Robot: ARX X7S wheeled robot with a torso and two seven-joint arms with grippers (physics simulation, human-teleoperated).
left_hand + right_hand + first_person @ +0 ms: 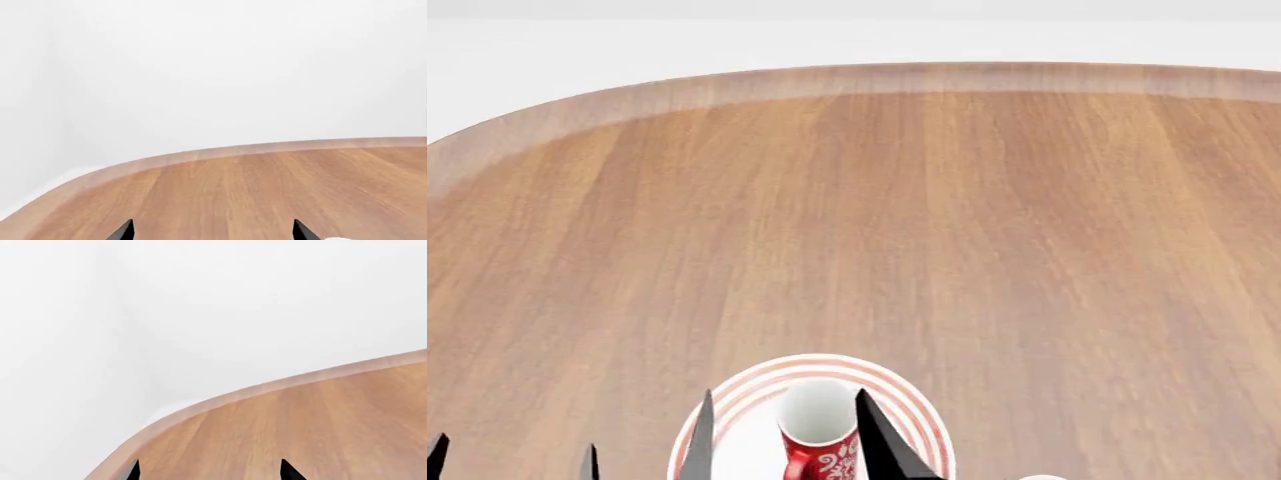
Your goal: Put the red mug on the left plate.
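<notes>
The red mug (818, 452), red with white scrolls and a white inside, stands upright on a white plate with red rings (827, 366) at the near edge of the head view. My right gripper (783, 396) is open, one finger on each side of the mug; its left finger stands clear of the mug. The mug does not show in the right wrist view, where the right gripper (209, 465) has only table between its tips. My left gripper (514, 448) is open and empty, left of the plate; it also shows in the left wrist view (213, 226).
The wooden table (854, 200) stretches far ahead, with a rounded far-left corner and a white wall behind. A white sliver (1041, 477) shows at the bottom edge, right of the plate; I cannot tell what it is. Another white sliver (337, 238) shows in the left wrist view.
</notes>
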